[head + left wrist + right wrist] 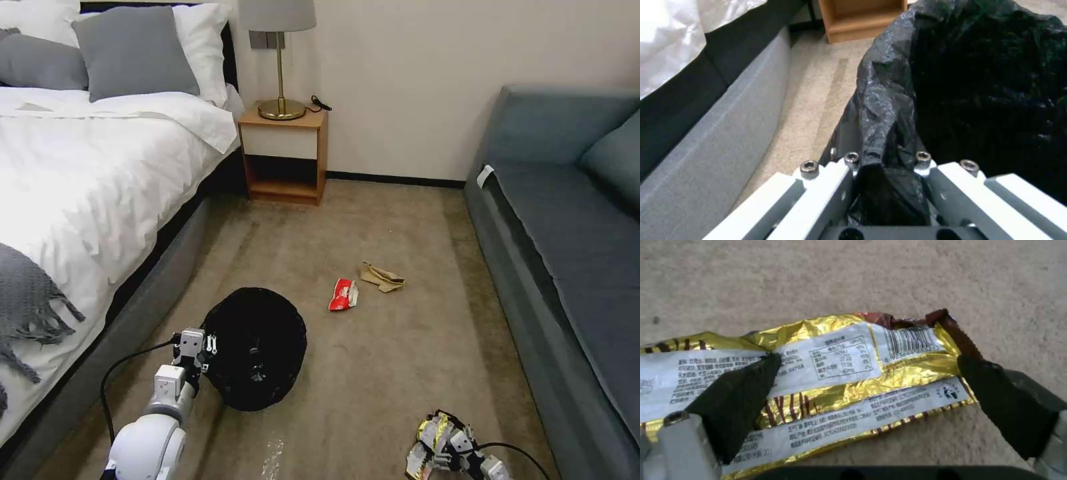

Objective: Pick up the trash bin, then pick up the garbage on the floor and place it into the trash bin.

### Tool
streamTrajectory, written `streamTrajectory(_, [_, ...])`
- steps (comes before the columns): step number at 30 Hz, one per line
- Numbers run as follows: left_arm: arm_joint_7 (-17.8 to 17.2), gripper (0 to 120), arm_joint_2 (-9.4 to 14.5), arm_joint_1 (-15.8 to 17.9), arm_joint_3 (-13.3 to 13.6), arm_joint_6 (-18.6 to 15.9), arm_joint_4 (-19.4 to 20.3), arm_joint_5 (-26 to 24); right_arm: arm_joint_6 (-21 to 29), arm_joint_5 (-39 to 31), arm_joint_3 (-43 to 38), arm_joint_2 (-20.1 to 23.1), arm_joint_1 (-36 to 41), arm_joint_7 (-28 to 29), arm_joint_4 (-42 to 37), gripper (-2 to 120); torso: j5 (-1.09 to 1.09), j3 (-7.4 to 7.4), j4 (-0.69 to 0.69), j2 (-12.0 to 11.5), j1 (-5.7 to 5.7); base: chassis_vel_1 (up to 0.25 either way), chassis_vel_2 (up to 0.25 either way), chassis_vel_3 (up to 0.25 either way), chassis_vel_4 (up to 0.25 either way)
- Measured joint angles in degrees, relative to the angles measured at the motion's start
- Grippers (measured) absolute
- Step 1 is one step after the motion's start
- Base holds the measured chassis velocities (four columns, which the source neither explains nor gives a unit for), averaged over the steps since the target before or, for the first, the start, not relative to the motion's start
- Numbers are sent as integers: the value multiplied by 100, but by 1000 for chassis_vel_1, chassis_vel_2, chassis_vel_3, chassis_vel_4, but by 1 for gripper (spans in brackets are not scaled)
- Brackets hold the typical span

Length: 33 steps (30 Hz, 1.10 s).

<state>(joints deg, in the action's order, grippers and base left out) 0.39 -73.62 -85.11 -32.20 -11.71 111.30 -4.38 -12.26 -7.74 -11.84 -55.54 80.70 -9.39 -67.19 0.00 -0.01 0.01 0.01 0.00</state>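
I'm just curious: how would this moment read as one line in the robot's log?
left hand: shut on trash bin rim | right hand: open around yellow-silver wrapper on carpet | red-white packet, tan paper: on floor

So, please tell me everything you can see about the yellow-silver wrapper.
The yellow-silver wrapper is crinkled gold foil with white printed panels, a nutrition table, a barcode and a torn brown end. It lies flat on the beige carpet, between the open black fingers of the right gripper, beside the sofa.
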Motion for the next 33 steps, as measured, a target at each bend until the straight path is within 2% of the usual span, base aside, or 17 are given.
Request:
streamTrajectory(7, [9, 4, -3, 14, 7, 1, -24, 3, -45, 56, 28, -44, -87, -40, 237, 100, -6, -1, -1, 1, 0, 0, 0, 0, 0])
streamTrajectory(15, [20, 4, 0, 34, 9, 5, -45, 2, -68, 86, 10, -22, -47, -130, 222, 100, -1, -1, 2, 1, 0, 0, 0, 0, 0])
streamTrajectory(19, [21, 4, -15, 48, 26, 5, -60, 4, -69, 104, 8, -23, -12, -176, 204, 94, -4, -1, 0, 1, 0, 0, 0, 0, 0])
streamTrajectory(21, [42, 4, -17, 54, 30, 9, -61, 4, -70, 124, 8, -31, -11, -243, 232, 86, -5, 0, -2, 1, 0, 0, 0, 0, 0])
streamTrajectory(26, [48, 4, 7, 52, 7, 10, -59, -2, -72, 136, 9, -3, -18, -386, 254, 75, -3, 0, -2, 1, 0, 0, 0, 0, 0])
streamTrajectory(29, [49, 4, 12, 48, 4, 11, -54, -7, -72, 176, 8, 5, -29, -446, 256, 71, -3, 0, -2, 1, 0, 0, 0, 0, 0])
streamTrajectory(33, [52, 4, 23, 50, 0, 12, -42, -15, -72, 261, -2, 5, -64, -464, 275, 73, -3, 0, -3, 1, 0, 0, 0, 0, 0])
